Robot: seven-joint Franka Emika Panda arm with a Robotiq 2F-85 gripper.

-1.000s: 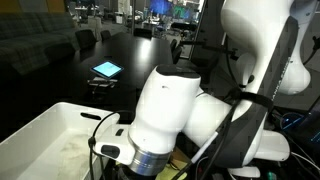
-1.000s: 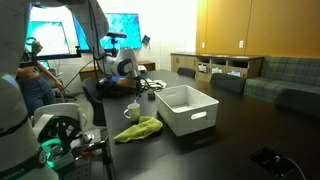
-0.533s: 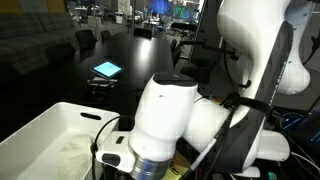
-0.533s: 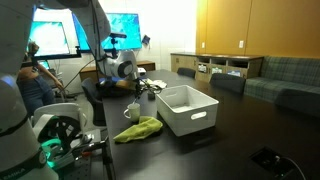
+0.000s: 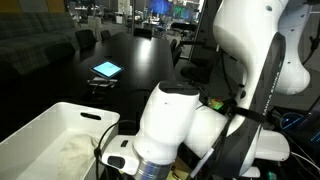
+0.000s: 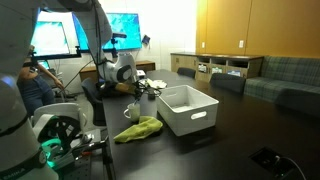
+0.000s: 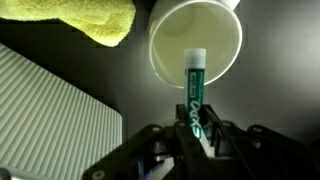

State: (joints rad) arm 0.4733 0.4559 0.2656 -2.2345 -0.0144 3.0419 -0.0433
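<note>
Fingers (image 7: 215, 137) clamping on green marker (image 7: 194, 95), gripping barrel, white cap end pointing away. You are holding marker over mouth of white cup (image 7: 165, 35), tip sitting toward one side of opening; above or already inside, cannot tell. Judgement: you are doing best by centring tip, holding barrel upright, staying off rim. Yellow cloth (image 7: 85, 18) lying just beside cup; white bin (image 6: 187, 108) standing right of both on dark bench (image 7: 270, 80). White lettering running along barrel, too blurred for reading.
</note>
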